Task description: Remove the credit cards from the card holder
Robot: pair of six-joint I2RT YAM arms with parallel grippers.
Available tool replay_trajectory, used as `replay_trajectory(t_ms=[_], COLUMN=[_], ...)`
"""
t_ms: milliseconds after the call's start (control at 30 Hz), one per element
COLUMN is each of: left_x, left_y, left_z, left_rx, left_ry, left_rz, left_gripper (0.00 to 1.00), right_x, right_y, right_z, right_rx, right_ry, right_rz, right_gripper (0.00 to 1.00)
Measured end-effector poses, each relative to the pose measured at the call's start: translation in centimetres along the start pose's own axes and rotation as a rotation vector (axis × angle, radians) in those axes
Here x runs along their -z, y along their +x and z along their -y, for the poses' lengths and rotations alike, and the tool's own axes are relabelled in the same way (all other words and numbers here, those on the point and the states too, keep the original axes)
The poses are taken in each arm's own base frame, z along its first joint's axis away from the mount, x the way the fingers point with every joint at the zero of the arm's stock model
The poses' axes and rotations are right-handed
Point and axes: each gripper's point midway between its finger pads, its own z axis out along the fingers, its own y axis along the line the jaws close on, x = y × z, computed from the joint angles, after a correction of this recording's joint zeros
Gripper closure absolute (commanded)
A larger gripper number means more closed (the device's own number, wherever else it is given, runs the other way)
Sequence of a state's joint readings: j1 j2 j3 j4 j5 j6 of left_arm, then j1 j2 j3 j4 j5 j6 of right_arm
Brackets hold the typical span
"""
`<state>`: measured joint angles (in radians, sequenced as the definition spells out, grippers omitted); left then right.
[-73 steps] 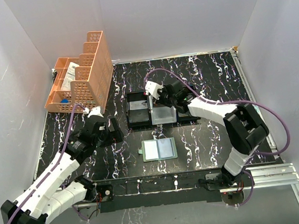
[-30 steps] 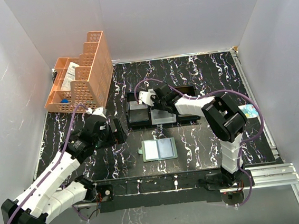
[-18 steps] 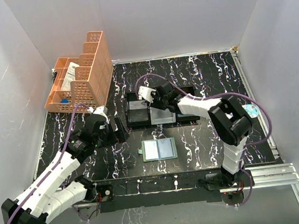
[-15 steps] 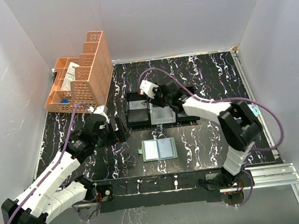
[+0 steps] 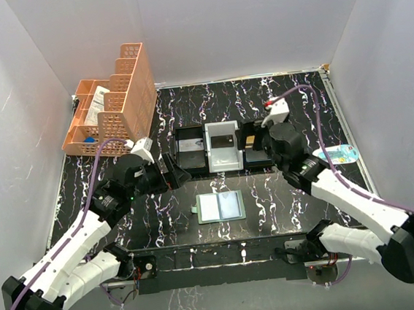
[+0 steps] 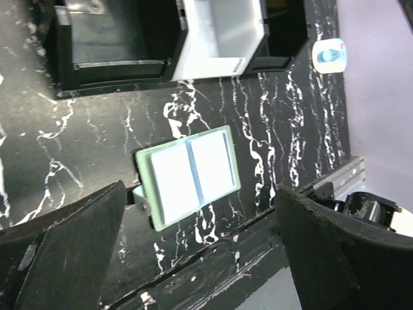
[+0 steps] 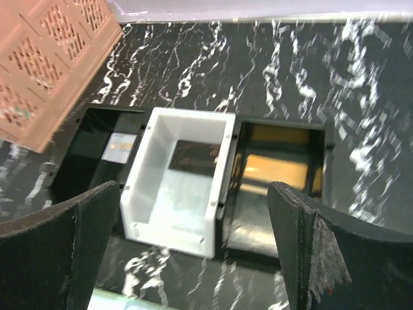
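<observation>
The card holder (image 5: 221, 206) lies open in the lower centre of the top view, and both panels look bare. Above it, a dark card (image 5: 222, 140) now rests in the white compartment of the tray (image 5: 226, 166). The right gripper (image 7: 193, 194), which was low over the tray earlier, has pulled back to the right with its fingers wide apart, so this card seems delivered. The left gripper (image 5: 174, 174), fingers also wide apart, has shifted slightly to the right.

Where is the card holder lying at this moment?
In the top view, the card holder lies open on the table, near its middle, just in front of the three-compartment tray, on the side toward the robot.
</observation>
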<state>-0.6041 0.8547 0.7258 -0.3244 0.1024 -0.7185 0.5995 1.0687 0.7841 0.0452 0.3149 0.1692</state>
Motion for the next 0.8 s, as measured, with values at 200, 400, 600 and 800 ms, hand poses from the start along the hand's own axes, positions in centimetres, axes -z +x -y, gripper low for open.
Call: replay_trajectory(t_ms=[200, 400, 600, 800], left_x=[-1.3, -3.7, -5.5, -7.4], left_y=[0.6, 4.1, 8.5, 10.8], left_z=[1.6, 2.3, 2.7, 1.2], left_rx=[0.021, 0.018, -0.044, -0.041], left_ry=[0.096, 0.106, 0.044, -0.056], left_rz=[-0.040, -0.184, -0.337, -0.409], left_gripper=[0.08, 0.12, 0.18, 0.21], right_x=[3.5, 6.4, 8.0, 8.7], right_y=[3.2, 9.8, 16.2, 18.5], right_z=[-0.6, -3.6, -5.3, -6.2], right_rx=[-0.320, -0.586, -0.723, -0.752], right_ry=[-0.018, -0.168, -0.170, -0.175], right_rz=[-0.111, -0.280, -0.541, -0.672], right_gripper=[0.02, 0.18, 0.34, 0.45])
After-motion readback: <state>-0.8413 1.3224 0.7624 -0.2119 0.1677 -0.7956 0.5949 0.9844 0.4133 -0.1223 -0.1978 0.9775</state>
